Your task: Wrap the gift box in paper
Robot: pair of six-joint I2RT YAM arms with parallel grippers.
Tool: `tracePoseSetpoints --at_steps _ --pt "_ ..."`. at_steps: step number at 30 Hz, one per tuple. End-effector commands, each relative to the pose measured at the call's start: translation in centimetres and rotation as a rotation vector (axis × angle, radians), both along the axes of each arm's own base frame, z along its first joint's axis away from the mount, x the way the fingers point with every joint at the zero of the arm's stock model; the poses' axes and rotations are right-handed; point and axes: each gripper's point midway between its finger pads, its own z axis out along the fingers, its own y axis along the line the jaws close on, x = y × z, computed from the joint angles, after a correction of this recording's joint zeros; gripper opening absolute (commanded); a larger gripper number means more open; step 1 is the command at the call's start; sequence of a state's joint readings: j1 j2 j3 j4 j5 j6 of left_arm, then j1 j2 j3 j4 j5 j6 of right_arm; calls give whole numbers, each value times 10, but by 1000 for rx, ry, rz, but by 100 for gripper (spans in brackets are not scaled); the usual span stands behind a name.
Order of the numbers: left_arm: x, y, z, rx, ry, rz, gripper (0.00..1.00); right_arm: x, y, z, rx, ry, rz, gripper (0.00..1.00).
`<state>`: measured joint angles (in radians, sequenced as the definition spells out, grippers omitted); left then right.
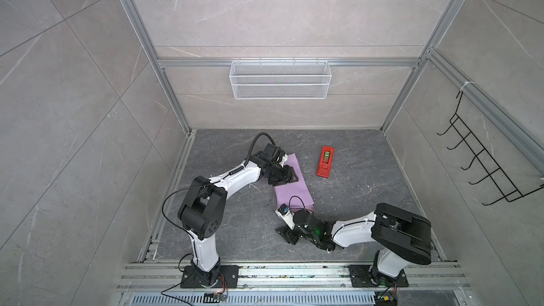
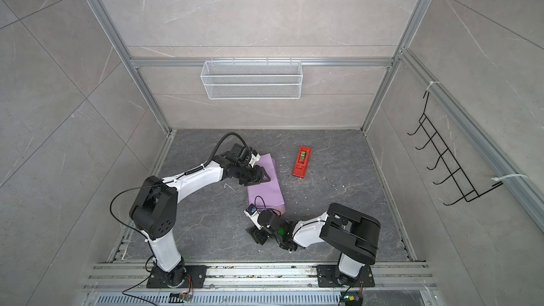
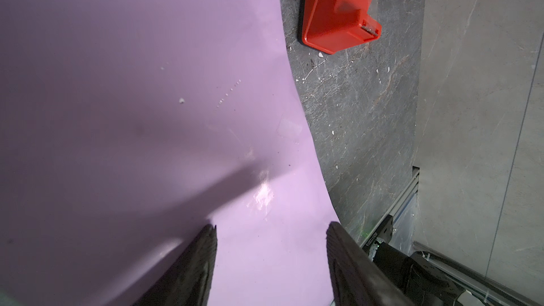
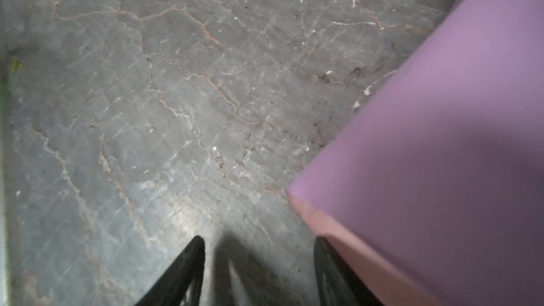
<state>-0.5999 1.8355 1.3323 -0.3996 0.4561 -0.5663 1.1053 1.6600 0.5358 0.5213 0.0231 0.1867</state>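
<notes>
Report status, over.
Both open: left hand over the paper, right hand empty at its near corner. Lilac side up; gift box not visible. Nothing blocking; red tape dispenser sits apart.

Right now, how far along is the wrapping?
Done: the lilac paper is folded into a long parcel; no box shows. In hand: left gripper, open, over its far end; right gripper, open, beside the near end, where pink underside shows. Left: closing ends, probably taping from the red dispenser.
</notes>
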Motion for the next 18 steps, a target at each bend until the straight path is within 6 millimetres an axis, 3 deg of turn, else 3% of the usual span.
tracePoseSetpoints --at_steps 1,7,11,14,18 --pt "2 3 3 16 -10 -17 65 -15 -9 15 19 49 24 61" --pt "7 1 59 -67 -140 -5 75 -28 -52 56 70 86 -38 60" --pt "-2 20 91 -75 -248 42 78 -15 -83 95 140 97 -139 63" --pt "-20 52 83 -16 -273 117 79 13 -110 113 184 139 -267 70" --pt "-53 79 49 36 -216 145 80 52 -133 106 174 247 -396 77"
